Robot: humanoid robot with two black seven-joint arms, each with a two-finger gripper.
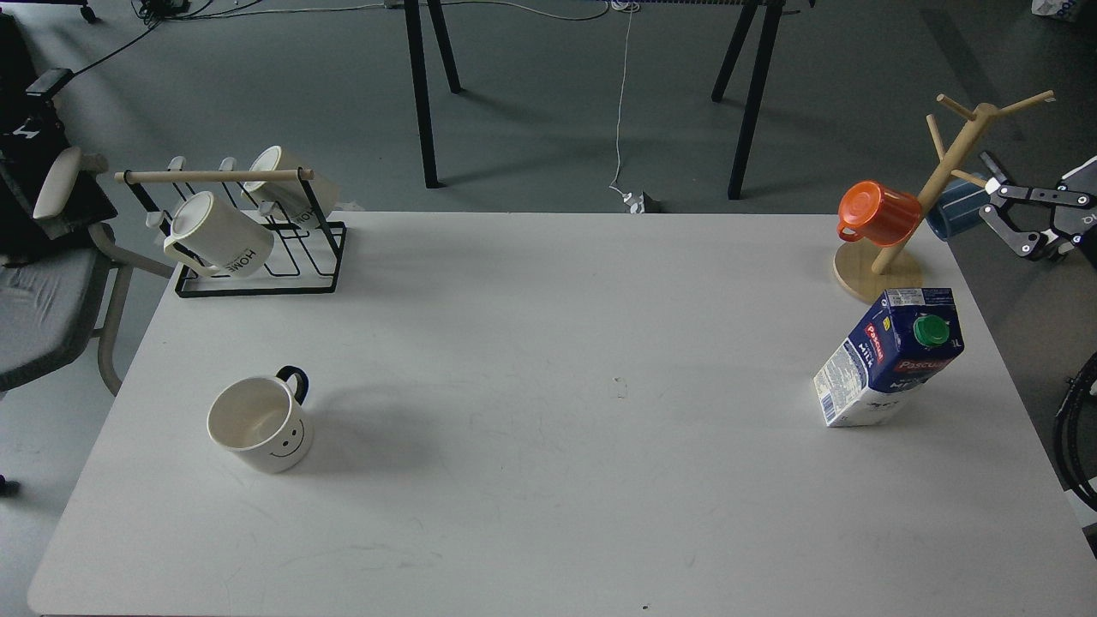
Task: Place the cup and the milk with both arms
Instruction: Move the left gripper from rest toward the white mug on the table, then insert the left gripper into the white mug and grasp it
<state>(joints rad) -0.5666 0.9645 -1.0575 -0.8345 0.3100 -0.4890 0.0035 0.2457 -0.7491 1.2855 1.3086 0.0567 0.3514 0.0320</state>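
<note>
**Cup near left, milk near right, big gap between**

Closest to me on the white bench (548,480), the cup (260,423) sits upright near the left edge, smiley facing me, black handle pointing away. Across on the right, the milk (891,357) stands close to the right edge, green cap on top. They're well apart, with a wide bare stretch of bench in between.

Further back: a black wire rack (257,257) holding two cream HOME mugs (224,233) in the far-left corner, and a wooden mug tree (938,184) with an orange cup (876,212) in the far-right corner.

The right gripper (998,214) hangs off the right edge beside the tree, fingers spread wide, holding nothing. Left gripper isn't visible.
</note>
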